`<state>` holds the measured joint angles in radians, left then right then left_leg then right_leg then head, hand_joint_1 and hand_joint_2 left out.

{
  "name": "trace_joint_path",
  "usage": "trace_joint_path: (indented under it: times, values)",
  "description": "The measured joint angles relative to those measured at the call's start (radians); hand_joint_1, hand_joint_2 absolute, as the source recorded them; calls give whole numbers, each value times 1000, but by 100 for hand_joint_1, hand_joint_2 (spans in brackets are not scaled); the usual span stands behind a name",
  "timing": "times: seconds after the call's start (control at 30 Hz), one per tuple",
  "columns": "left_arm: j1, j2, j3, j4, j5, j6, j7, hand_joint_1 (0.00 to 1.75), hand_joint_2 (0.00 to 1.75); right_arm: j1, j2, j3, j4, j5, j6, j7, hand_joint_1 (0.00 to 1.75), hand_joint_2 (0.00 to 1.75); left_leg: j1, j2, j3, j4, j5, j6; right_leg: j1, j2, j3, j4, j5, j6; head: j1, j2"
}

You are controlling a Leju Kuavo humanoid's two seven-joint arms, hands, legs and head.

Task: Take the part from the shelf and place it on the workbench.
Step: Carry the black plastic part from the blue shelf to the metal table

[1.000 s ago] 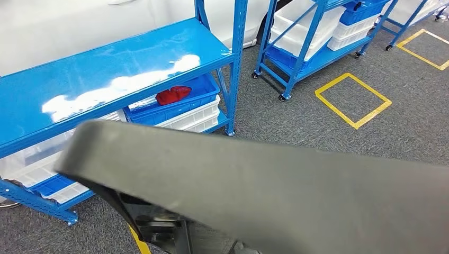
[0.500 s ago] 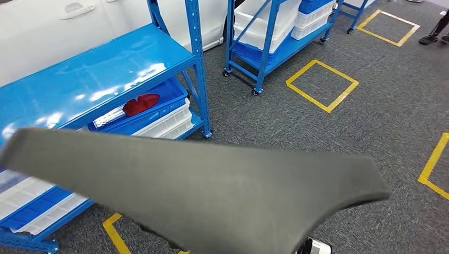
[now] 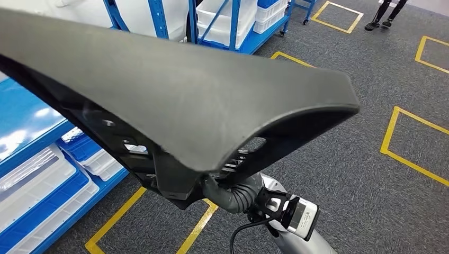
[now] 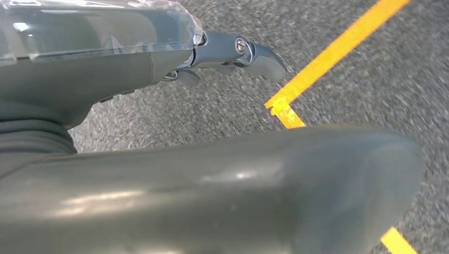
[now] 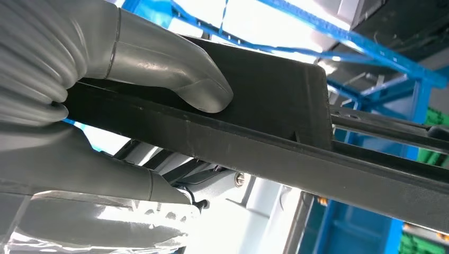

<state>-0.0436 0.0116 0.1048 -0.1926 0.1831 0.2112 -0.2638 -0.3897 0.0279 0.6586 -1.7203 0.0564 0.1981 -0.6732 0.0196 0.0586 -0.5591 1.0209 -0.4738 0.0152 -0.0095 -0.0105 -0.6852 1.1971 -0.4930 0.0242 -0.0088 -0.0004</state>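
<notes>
Head view shows the large dark grey moulded plastic part [image 3: 180, 90] held up high and close under the camera, off the shelf and well above the grey carpeted floor [image 3: 370, 174] with its yellow taped squares [image 3: 407, 132]. The right hand [image 3: 233, 193] grips the part from beneath, at its ribbed underside, with the silver forearm and its wrist camera running down toward the lower edge. In the right wrist view the grey thumb [image 5: 180, 79] presses on one face of the part's flat black edge [image 5: 254, 132] and the fingers curl under the other face, so that hand is closed firmly on the part.

The left hand [image 4: 233, 50] hangs over the carpet beside a yellow line; its dark fingers are open with nothing between them.

Blue steel shelving [image 3: 32, 137] with white and blue plastic bins [image 3: 47, 180] stands at the left, and more blue racks [image 3: 233, 26] further off. A person's legs [image 3: 389, 13] stand at the far edge.

By my judgement the pick-up is done and the carry is under way. No workbench is visible, so reaching it and setting the part down remain.
</notes>
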Motion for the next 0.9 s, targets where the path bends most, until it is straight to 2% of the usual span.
trace_joint_path:
  times: [0.07,0.1,0.13,0.2,0.27,0.33,0.37,0.4,0.43,0.47,0.5,0.57,0.6,0.63,0.7,0.73,0.77,0.8,0.83,0.87,0.9]
  values:
    - [-1,-4,-5,0,-5,2,5,0,0,-9,8,-8,-1,1,-3,3,175,175,-4,17,7,-1,-5,-5,12,-37,67,-131,42,-17,0,0]
    - [-2,-6,-7,0,-7,2,7,0,0,-14,13,-12,-1,1,-5,5,175,175,-6,26,9,-2,-7,-9,18,-48,82,-163,47,-24,0,0]
    - [-2,-7,-8,0,-8,2,9,0,0,-18,17,-15,-1,2,-7,6,175,175,-7,35,11,-3,-8,-14,22,-50,85,-174,45,-29,0,0]
    - [-4,-8,-10,0,-9,2,12,0,0,-21,22,-20,-1,2,-11,8,175,175,-8,47,17,-8,-10,-24,19,-28,86,-184,51,-37,0,0]
    - [-6,-10,-10,0,-9,2,13,0,0,-24,28,-22,-1,4,-13,9,175,175,-6,14,7,24,-37,-32,10,-7,93,-201,61,-47,0,0]
    - [-5,-10,-10,0,-9,2,13,0,0,-29,35,-23,-1,5,-13,9,175,175,-5,-36,-48,140,-98,-37,6,13,97,-207,65,-53,0,0]
    - [-3,-10,-11,0,-9,2,13,0,0,-30,38,-23,0,5,-13,9,175,175,-4,-46,-83,209,-125,-39,7,24,96,-206,65,-54,0,0]
    - [-1,-10,-10,0,-9,2,14,0,0,-29,39,-23,0,5,-13,9,175,175,-4,-50,-111,259,-136,-41,7,38,96,-204,64,-54,0,0]
    - [1,-10,-10,0,-9,3,15,0,0,-29,39,-23,2,5,-13,9,175,175,-2,-51,-123,274,-127,-43,6,51,96,-202,63,-54,0,0]
    - [2,-10,-10,0,-9,3,15,0,0,-29,40,-23,3,6,-13,9,175,175,0,-53,-116,245,-97,-45,5,66,96,-198,62,-52,0,0]
    - [2,-10,-10,0,-9,4,15,0,0,-29,41,-23,4,6,-13,9,175,175,3,-61,-90,181,-53,-46,4,80,96,-193,59,-48,0,0]
    - [3,-9,-10,0,-6,4,15,0,0,-30,45,-23,5,5,-10,10,175,175,10,-96,-35,53,2,-47,3,106,92,-179,51,-38,0,0]
    - [3,-9,-10,0,-4,5,14,0,0,-31,47,-23,5,4,-7,10,175,175,11,-108,-20,20,10,-44,3,115,88,-174,49,-31,0,0]
    - [1,-9,-10,0,-2,7,13,0,0,-30,49,-23,5,3,-5,11,175,175,10,-113,-16,12,6,-39,3,123,84,-171,49,-26,0,0]
    - [-3,-10,-10,0,1,21,11,0,0,-29,51,-23,5,3,-6,11,175,175,6,-97,-16,10,9,-25,0,133,79,-172,51,-14,0,0]
    - [-4,-10,-9,0,2,30,8,0,0,-27,50,-24,3,4,-11,11,175,175,6,-87,-16,8,11,-17,0,119,74,-165,46,-9,0,0]
    - [-4,-11,-9,0,2,40,3,0,0,-25,50,-24,1,6,-17,10,175,175,7,-77,-15,6,13,-10,1,95,63,-141,32,-5,0,0]
    - [-2,-11,-8,0,0,47,-2,0,0,-23,50,-25,-1,7,-23,9,175,175,8,-65,-15,4,13,-5,2,66,41,-96,6,0,0,0]
    - [0,-11,-8,0,-4,51,-8,0,0,-20,50,-27,-3,7,-29,7,175,175,6,-54,-15,4,12,-1,3,36,8,-30,-26,3,0,0]
    - [2,-11,-8,0,-8,48,-13,0,0,-15,49,-29,-4,7,-34,5,175,175,4,-42,-15,4,11,1,2,23,-29,43,-57,6,0,0]
    - [4,-11,-8,0,-13,39,-16,0,0,-8,48,-32,-4,6,-38,3,175,175,2,-30,-15,4,10,2,2,17,-60,102,-76,7,0,0]
